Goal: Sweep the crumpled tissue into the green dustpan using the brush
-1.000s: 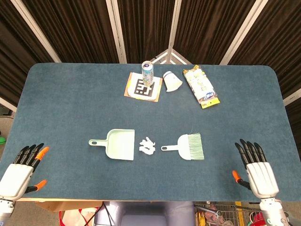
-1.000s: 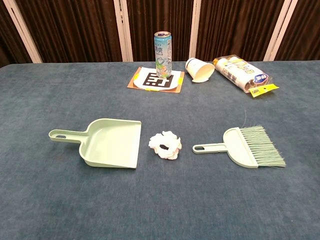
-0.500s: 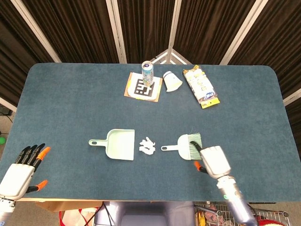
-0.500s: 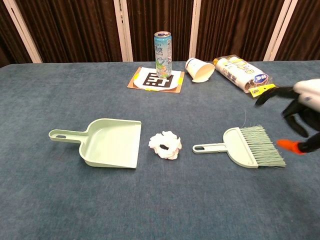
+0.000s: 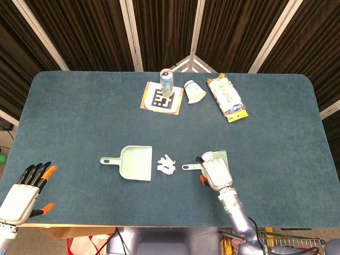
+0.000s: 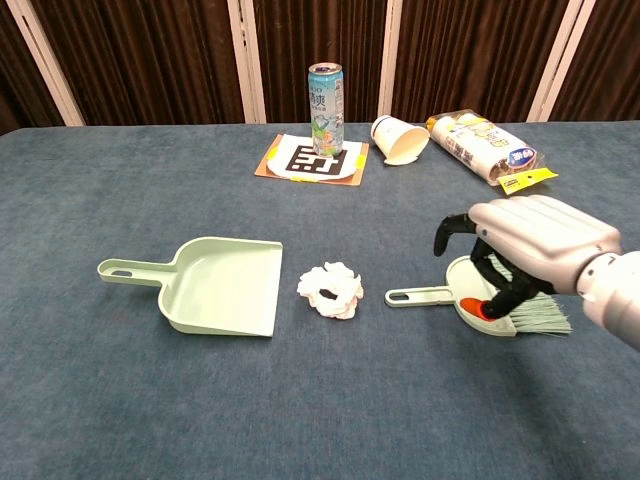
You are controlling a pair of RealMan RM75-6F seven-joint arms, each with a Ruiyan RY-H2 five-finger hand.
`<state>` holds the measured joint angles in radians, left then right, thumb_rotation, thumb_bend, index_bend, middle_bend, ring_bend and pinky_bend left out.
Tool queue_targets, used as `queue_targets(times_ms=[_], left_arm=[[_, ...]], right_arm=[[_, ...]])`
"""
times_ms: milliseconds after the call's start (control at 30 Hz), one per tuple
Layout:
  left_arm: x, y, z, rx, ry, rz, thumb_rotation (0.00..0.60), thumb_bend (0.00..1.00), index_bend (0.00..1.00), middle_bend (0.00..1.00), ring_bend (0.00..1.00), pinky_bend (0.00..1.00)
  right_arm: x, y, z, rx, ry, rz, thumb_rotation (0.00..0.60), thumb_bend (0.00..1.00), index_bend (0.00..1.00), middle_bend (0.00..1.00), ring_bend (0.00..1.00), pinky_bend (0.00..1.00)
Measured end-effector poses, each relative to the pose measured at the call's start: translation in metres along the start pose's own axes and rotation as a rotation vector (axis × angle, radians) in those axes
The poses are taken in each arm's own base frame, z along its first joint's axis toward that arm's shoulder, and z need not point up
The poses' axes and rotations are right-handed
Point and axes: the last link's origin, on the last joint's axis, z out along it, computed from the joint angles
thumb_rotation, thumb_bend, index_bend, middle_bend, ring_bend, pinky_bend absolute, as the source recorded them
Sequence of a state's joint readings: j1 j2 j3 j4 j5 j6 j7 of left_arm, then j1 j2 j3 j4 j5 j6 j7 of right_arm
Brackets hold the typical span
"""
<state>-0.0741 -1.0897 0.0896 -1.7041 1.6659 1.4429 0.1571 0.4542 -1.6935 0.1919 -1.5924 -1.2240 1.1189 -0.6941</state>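
The left hand [image 5: 24, 191] is seen at the near left corner of the table [image 5: 79, 117], fingers spread, nothing held. The right hand [image 6: 530, 245] is arched over the brush [image 6: 455, 293], fingers curled down around its head; whether it is gripped cannot be told. The crumpled tissue [image 6: 330, 289] is found between brush and green dustpan [image 6: 215, 285]. Farther off, a can [image 6: 326, 95], a tipped paper cup [image 6: 396, 139] and a pack of white rolls are seen.
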Motion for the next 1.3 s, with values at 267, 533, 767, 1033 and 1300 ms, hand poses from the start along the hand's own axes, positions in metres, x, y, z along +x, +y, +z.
queue_targets(times_ms=[267,533,767,1033,1300], left_arm=[[-0.001,0.001,0.001,0.001,-0.004,0.000,0.600,0.00,0.00,0.00,0.00,0.00],[-0.002,0.001,0.003,0.001,-0.010,0.000,0.600,0.00,0.00,0.00,0.00,0.00],[-0.002,0.001,0.005,0.000,-0.014,-0.002,0.600,0.00,0.00,0.00,0.00,0.00],[-0.002,0.001,0.006,-0.002,-0.014,-0.007,0.600,0.00,0.00,0.00,0.00,0.00],[-0.002,0.001,0.005,-0.005,-0.016,-0.009,0.600,0.00,0.00,0.00,0.00,0.00]], right_arm=[[-0.010,-0.003,0.014,-0.024,-0.016,-0.019,0.600,0.31,0.35,0.82,0.83,0.80],[-0.022,-0.012,0.025,-0.037,-0.037,-0.017,0.600,0.31,0.37,0.82,0.83,0.80],[-0.035,-0.020,0.032,-0.042,-0.055,-0.023,0.600,0.32,0.38,0.82,0.83,0.80],[-0.041,-0.023,0.035,-0.043,-0.055,-0.031,0.600,0.50,0.70,0.82,0.83,0.80],[-0.033,-0.021,0.032,-0.037,-0.038,-0.021,0.600,0.53,0.81,0.82,0.83,0.80]])
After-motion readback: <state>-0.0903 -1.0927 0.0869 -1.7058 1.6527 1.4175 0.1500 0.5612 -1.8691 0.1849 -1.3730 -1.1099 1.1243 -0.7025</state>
